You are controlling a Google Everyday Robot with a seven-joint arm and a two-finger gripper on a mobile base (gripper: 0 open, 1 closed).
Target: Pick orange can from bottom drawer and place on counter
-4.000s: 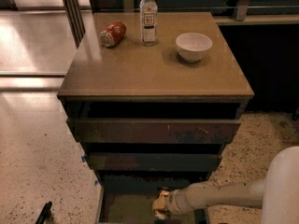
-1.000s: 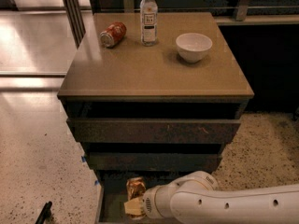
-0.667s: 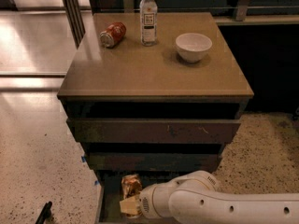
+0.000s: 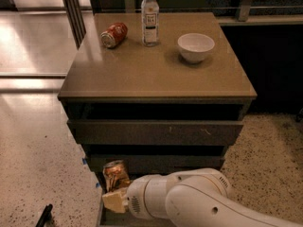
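Note:
The orange can, dark orange-brown with shiny patches, is held upright in my gripper, just above the left front of the open bottom drawer. My gripper is shut on the can's lower part. One pale finger shows below the can. My white arm reaches in from the lower right and hides most of the drawer's inside. The tan counter is the top of the dark cabinet, well above the can.
On the counter stand a red-orange can lying on its side, a water bottle and a white bowl. Two wider drawer fronts jut out above the can. Speckled floor lies left and right of the cabinet.
My gripper carried the orange can from the drawer's middle to its left side. Over the last second it has moved the can up and a little left.

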